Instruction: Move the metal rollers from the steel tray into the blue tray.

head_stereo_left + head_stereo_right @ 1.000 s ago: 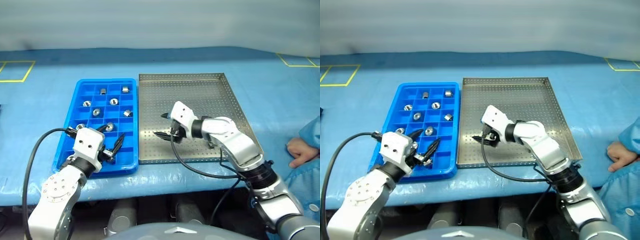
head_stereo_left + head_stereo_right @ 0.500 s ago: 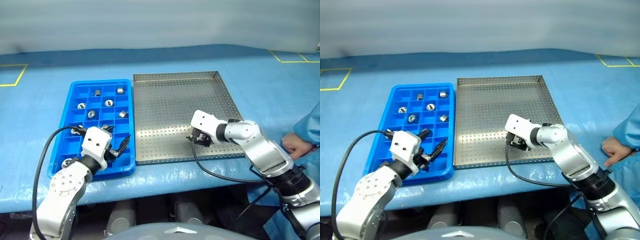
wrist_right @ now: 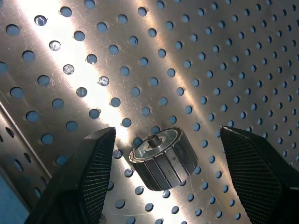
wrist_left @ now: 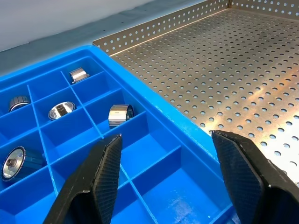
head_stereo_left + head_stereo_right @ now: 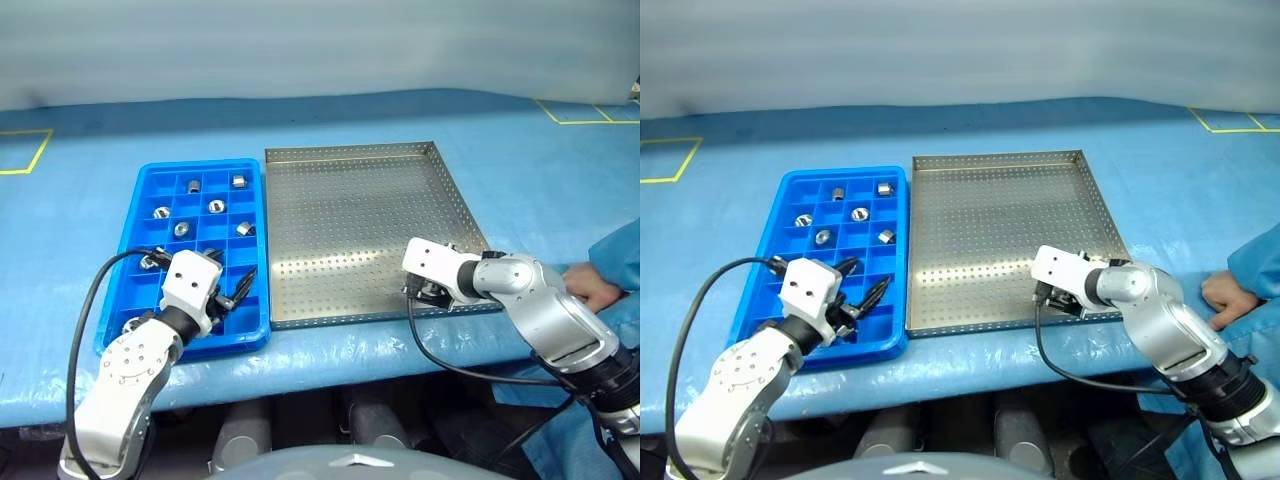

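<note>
The steel tray [image 5: 350,200] lies in the middle of the table. One metal roller [image 3: 163,158] lies on its perforated floor near the front right corner. My right gripper [image 3: 167,134] points down over that corner, open, with the roller between its fingers [image 3: 96,172] and untouched. The blue tray [image 5: 262,240] sits just left of the steel tray, with several metal rollers [image 5: 216,206] in its compartments. My left gripper [image 4: 167,137] hovers open and empty over the blue tray's front right part, also seen in the head view [image 5: 235,287].
A person's hand [image 5: 588,290] and blue sleeve [image 5: 622,255] rest on the table right of the steel tray, close to my right arm. A blue cloth [image 5: 90,130] with yellow tape marks covers the table.
My right gripper has swung from the middle of the steel tray to its front right corner and tipped downward over a roller. The left gripper has stayed put. The camera has shifted slightly.
</note>
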